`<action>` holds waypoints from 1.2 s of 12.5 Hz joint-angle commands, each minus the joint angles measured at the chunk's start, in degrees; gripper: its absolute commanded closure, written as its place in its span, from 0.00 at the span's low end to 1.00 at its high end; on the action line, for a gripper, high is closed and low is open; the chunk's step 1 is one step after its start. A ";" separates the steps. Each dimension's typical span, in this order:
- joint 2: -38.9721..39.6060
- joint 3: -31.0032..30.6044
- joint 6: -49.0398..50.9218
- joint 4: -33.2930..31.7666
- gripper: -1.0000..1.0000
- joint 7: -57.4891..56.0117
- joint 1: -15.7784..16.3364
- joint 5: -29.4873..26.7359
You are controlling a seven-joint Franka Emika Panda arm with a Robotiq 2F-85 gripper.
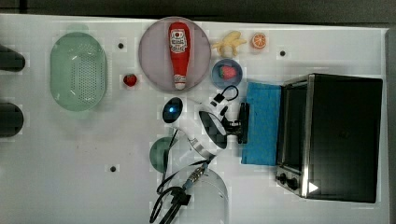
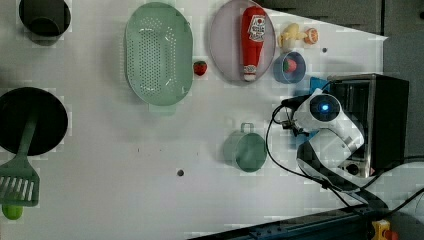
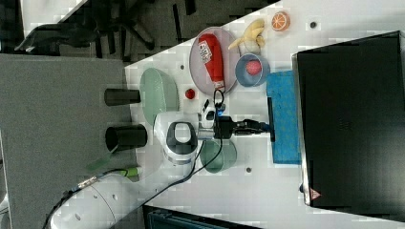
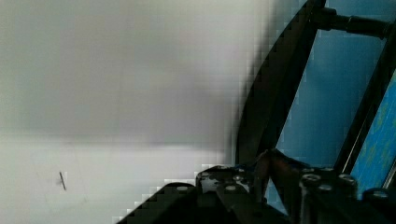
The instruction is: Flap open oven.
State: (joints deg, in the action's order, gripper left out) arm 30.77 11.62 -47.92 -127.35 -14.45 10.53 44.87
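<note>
The oven point(image 1: 343, 137) stands at the top view's right, a black-topped box with a steel frame and two dark knobs point(image 1: 287, 179). Its blue-tinted glass door point(image 1: 262, 123) lies folded down almost flat toward the top view's left. My gripper point(image 1: 240, 124) reaches down at a slant from that side and is shut on the door's dark bar handle point(image 1: 244, 122). In the right view the gripper point(image 3: 264, 126) meets the handle point(image 3: 271, 119) at the outer edge of the door point(image 3: 285, 117). The wrist view has the handle point(image 4: 273, 100) across blue glass point(image 4: 327, 112), just beyond my fingers point(image 4: 280, 165).
A green cup point(image 1: 159, 151) sits beside my arm. Behind it are a plate point(image 1: 154, 60) with a ketchup bottle point(image 1: 179, 49), a blue bowl point(image 1: 227, 74), a banana point(image 1: 229, 43) and an orange slice point(image 1: 258, 40). A green colander point(image 1: 78, 71) lies at the top view's left.
</note>
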 commanded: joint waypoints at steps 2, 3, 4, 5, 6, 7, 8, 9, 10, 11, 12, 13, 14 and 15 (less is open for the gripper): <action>-1.55 -0.29 -3.71 3.26 0.83 6.34 -0.54 -0.56; -3.62 -0.96 -4.01 4.30 0.83 6.54 -0.50 -3.32; -6.41 -1.28 -2.99 5.06 0.83 6.54 -0.50 -7.35; -9.53 -1.46 -1.29 5.49 0.83 6.54 -0.50 -11.82; -12.90 -1.48 0.75 5.81 0.83 6.54 -0.51 -16.65; -16.31 -1.42 3.29 6.30 0.83 6.54 -0.57 -21.48; -19.86 -1.26 6.27 7.08 0.83 6.56 -0.70 -26.74; -23.32 -0.91 9.56 8.40 0.83 6.66 -0.93 -32.76; -26.64 -0.32 13.22 10.28 0.83 7.13 -1.12 -38.90; -29.65 0.27 17.33 12.60 0.83 7.42 -1.21 -43.78; -32.28 0.88 22.46 15.21 0.83 7.99 -1.25 -45.39; -34.36 1.12 28.30 17.94 0.83 8.76 -1.24 -45.36; -35.69 1.05 33.63 20.91 0.83 8.79 -1.21 -44.75; -36.31 0.77 39.78 23.38 0.83 8.79 -1.15 -43.78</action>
State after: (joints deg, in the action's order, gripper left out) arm -7.90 11.95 -11.82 -102.56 -9.97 9.74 0.83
